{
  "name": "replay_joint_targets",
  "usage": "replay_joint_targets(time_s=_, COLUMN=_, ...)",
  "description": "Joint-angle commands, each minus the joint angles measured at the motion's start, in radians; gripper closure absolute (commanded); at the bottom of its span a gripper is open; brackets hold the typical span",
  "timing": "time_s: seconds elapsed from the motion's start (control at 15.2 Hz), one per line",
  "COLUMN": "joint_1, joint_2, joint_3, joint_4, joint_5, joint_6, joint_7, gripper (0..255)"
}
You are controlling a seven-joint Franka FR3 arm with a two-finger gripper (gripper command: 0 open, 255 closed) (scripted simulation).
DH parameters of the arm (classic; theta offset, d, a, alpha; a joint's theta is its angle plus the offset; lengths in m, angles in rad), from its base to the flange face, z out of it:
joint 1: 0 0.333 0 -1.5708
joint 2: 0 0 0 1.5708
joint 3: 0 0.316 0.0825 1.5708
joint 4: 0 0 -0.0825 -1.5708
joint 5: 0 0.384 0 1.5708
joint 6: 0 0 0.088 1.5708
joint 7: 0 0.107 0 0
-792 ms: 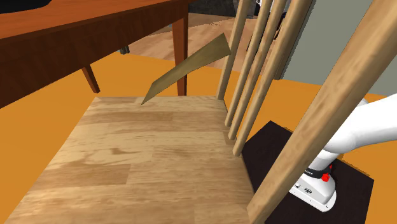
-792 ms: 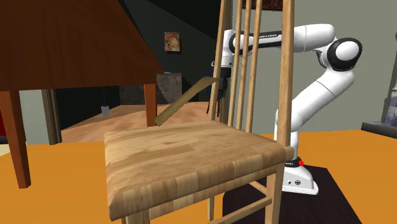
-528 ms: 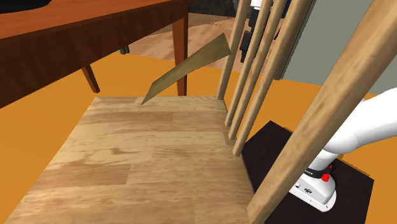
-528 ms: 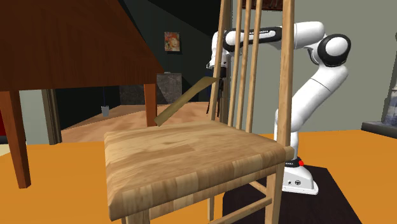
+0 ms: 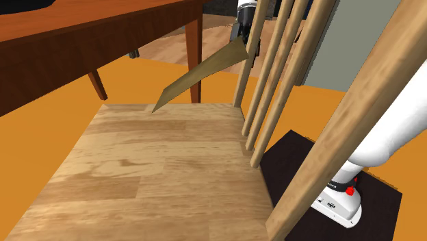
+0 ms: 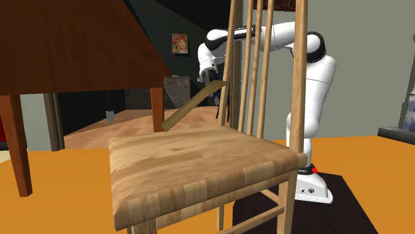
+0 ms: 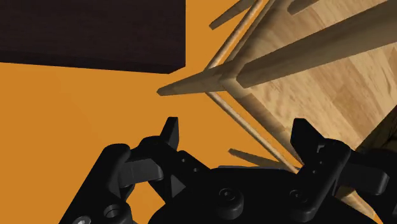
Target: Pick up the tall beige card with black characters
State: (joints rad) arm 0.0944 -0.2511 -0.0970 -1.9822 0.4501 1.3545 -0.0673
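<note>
Two fingers of the all-black tool (image 7: 236, 135) stood wide apart, holding nothing. Within the last second the white arm (image 6: 320, 93) had swung from behind the spindles (image 5: 267, 82) of the pale wooden chair (image 5: 157, 171) to a place just beside the upper end of the tall beige card (image 5: 200, 74), which leaned from the seat's far edge against a back post. The approach was still under way, with the card not yet between the fingers. No characters could be read on the card's visible face, and the arm's lettering was too small to read.
</note>
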Motion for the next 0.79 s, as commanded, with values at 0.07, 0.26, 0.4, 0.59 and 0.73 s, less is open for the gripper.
replay_joint_targets(time_s=0.07, joint_1=0.016, joint_2=0.159, joint_3=-0.023, joint_4=0.141, joint_5=0.166, joint_6=-0.129, joint_7=0.03, gripper=0)
replay_joint_targets(time_s=0.26, joint_1=0.017, joint_2=0.308, joint_3=-0.033, joint_4=0.259, joint_5=0.337, joint_6=-0.243, joint_7=0.071, gripper=0)
replay_joint_targets(time_s=0.4, joint_1=0.01, joint_2=0.403, joint_3=-0.029, joint_4=0.332, joint_5=0.459, joint_6=-0.312, joint_7=0.111, gripper=0)
replay_joint_targets(time_s=0.59, joint_1=-0.004, joint_2=0.541, joint_3=-0.008, joint_4=0.43, joint_5=0.651, joint_6=-0.398, joint_7=0.192, gripper=0)
replay_joint_targets(time_s=0.73, joint_1=-0.006, joint_2=0.547, joint_3=-0.004, joint_4=0.425, joint_5=0.652, joint_6=-0.394, joint_7=0.184, gripper=0)
